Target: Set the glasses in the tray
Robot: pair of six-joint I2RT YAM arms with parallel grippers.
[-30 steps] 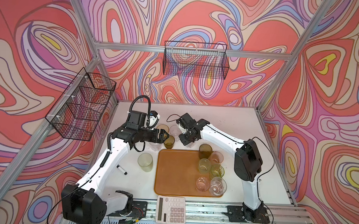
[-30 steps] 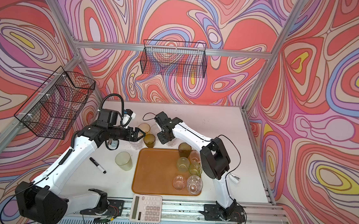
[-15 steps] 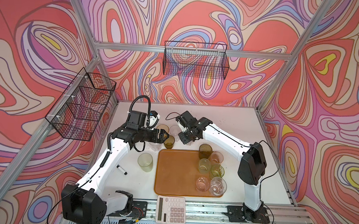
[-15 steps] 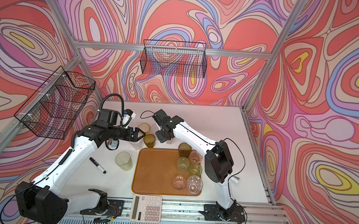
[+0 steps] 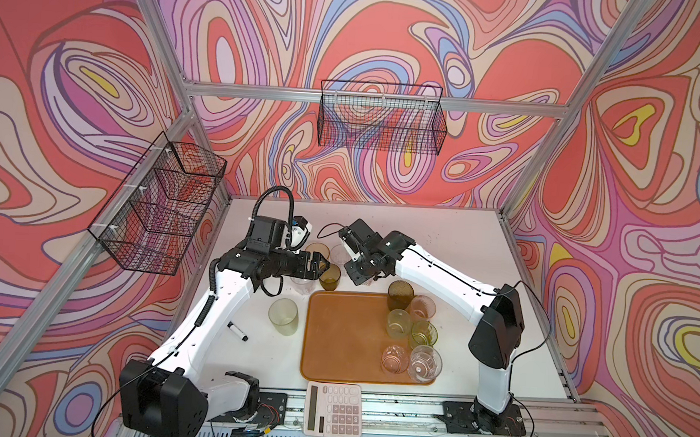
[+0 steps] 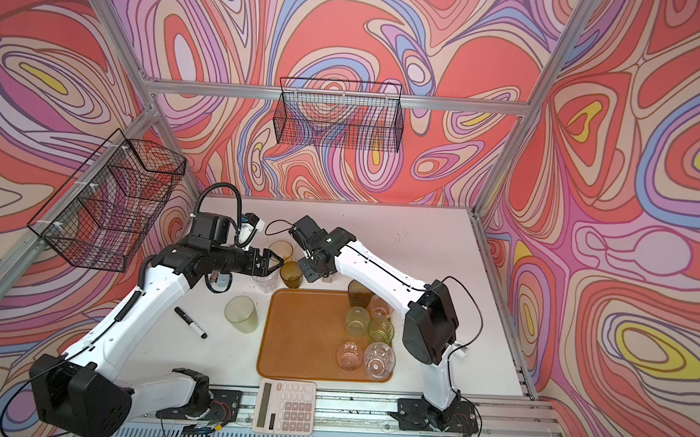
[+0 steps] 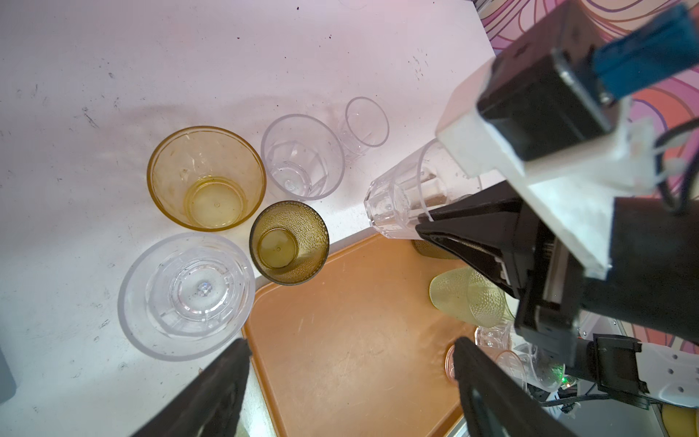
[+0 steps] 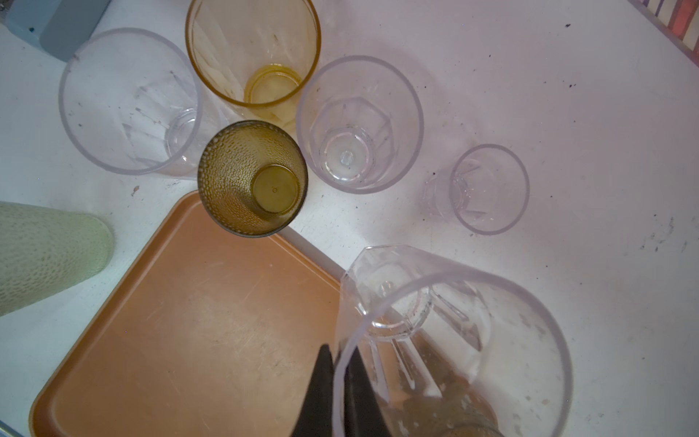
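Clear faceted glass (image 8: 412, 302): gripped at the rim by the R gripper (image 8: 339, 350), one finger inside, one outside, jaws clenched on the wall. It is held tilted, base just at the tray's (image 5: 345, 340) far edge.

Carry step judged in hand, approx. mid-task: six glasses (image 5: 399, 324) are stood in the tray, several left outside.

Next: glass to be swung in over bare tray, righted, lowered, released, w/o knocking the olive-brown glass (image 7: 289, 242) beside the jaws.

R arm is stretched out, wrist pitched down. L gripper (image 7: 351, 342) is spread wide, empty, hung over the tray corner, olive-brown glass just ahead.
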